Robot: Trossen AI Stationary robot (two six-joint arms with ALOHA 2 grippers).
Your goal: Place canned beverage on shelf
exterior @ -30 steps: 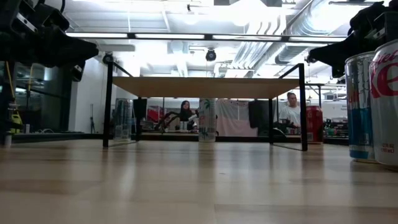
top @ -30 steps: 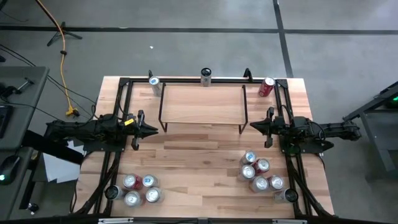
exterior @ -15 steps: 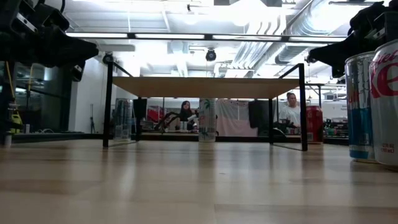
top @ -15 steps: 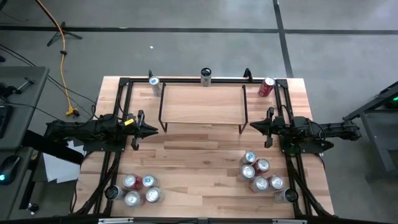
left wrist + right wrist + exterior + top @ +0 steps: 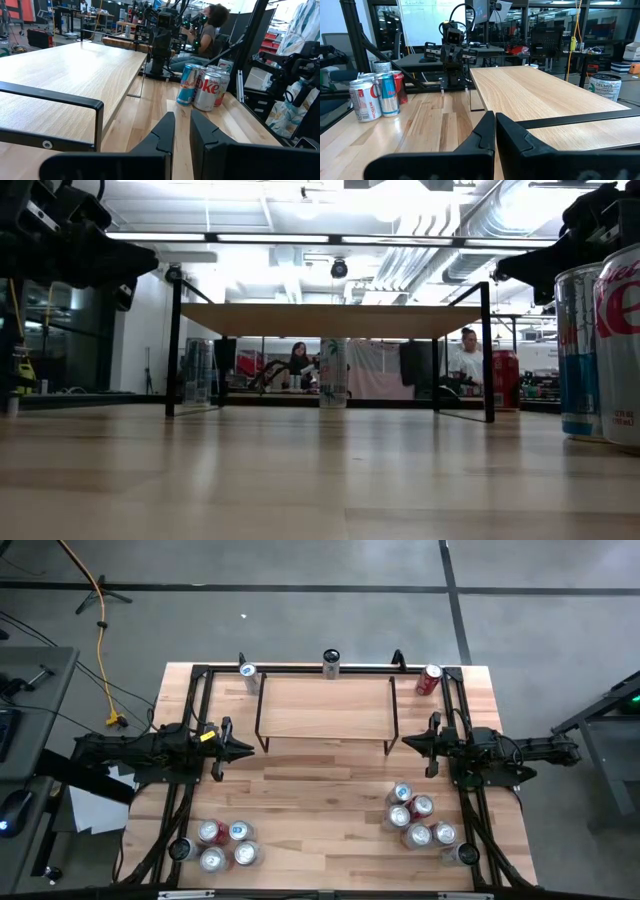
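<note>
The shelf [image 5: 325,705], a low riser with a light wood top and thin black legs, stands on the far middle of the table. Soda cans stand upright in two clusters near the front edge, one at the left [image 5: 225,845] and one at the right [image 5: 420,820]. My left gripper [image 5: 248,749] hovers shut and level off the shelf's left front corner. My right gripper [image 5: 405,743] hovers shut and level off its right front corner. Both point inward, clear of the cans, and hold nothing. The left wrist view shows the right cluster [image 5: 205,90]; the right wrist view shows the left cluster [image 5: 375,95].
Behind the shelf, along the table's far edge, stand a can at the left [image 5: 248,673] and a tall one in the middle [image 5: 331,662]; a red can [image 5: 429,679] is at the right. Black frame rails [image 5: 190,790] run along both table sides. People sit in the room beyond the table.
</note>
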